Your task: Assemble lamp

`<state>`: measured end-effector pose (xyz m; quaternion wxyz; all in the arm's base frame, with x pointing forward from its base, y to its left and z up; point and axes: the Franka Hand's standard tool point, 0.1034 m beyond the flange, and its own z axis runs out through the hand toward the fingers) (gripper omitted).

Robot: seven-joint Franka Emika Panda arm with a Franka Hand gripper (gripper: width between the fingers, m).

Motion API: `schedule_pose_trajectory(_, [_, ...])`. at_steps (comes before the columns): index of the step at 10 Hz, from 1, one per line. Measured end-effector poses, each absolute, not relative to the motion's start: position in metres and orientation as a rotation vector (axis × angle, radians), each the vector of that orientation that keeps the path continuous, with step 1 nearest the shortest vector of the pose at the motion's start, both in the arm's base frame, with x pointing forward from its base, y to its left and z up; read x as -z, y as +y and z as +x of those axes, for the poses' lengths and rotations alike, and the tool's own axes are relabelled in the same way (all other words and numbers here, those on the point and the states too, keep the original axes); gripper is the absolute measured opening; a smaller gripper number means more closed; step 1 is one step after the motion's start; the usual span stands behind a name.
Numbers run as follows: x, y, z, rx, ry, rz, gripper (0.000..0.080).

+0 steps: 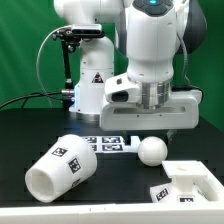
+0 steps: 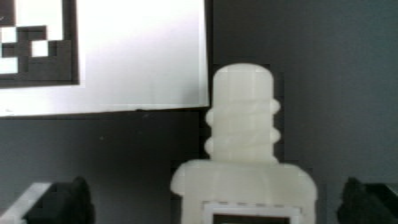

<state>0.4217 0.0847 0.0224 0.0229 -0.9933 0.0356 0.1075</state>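
I see the jaws spread wide. The gripper (image 2: 214, 203) hangs over the bulb (image 2: 246, 120), which lies on its side between the fingers (image 2: 57, 200), touching neither. The bulb's ribbed stem points toward the marker board (image 2: 125, 50). From the bulb, the shade (image 1: 60, 166) lies tipped over toward the exterior view's left, and the base (image 1: 188, 183) sits near on the exterior view's right.

Matte white: shade (image 1: 60, 165), bulb (image 1: 151, 150), base (image 1: 190, 180). Black-and-white square tags on shade, base. Black table (image 1: 20, 140).
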Motion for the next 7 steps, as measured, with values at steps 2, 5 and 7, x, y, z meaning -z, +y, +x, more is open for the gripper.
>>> schedule_pose_trajectory(2, [-0.023,0.084,0.418,-0.534,0.125,-3.047,0.0699])
schedule_pose_trajectory(5, [-0.034,0.087,0.418,-0.636,0.122,-3.024,0.0699])
schedule_pose_trajectory(7, [-0.047,0.084,0.432,-0.771,0.136,-2.986,0.0699])
